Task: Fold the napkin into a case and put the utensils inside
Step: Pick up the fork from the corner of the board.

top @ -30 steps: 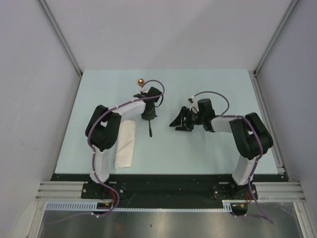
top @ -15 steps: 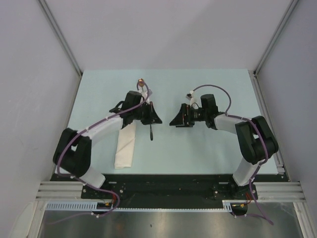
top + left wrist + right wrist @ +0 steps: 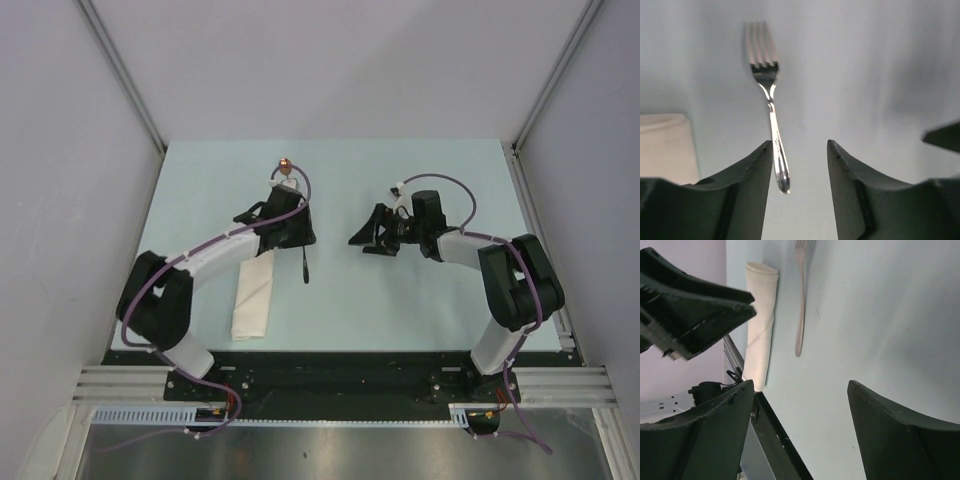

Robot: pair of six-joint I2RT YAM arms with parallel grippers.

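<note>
1. Only the top view shows the spoon (image 3: 285, 163): its copper bowl sits at 12 o'clock from the left hand (image 3: 290, 232), and the handle is hard to make out.
2. The left wrist view shows that hand partly open, holding nothing. The fork (image 3: 771, 125) lies on the surface (image 3: 865, 75), handle tip in the gap.
3. The case (image 3: 254, 295) lies at 7 o'clock from the left hand, near the fork. The left wrist view cuts it off.
4. The right hand (image 3: 799, 390) is wide open and empty.

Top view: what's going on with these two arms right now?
The napkin is already folded into a narrow strip on the table. The left gripper is over the fork, jaws open around its handle end, not gripping it. The spoon lies farther back, outside the strip. The right gripper hovers open and empty near the centre.
</note>
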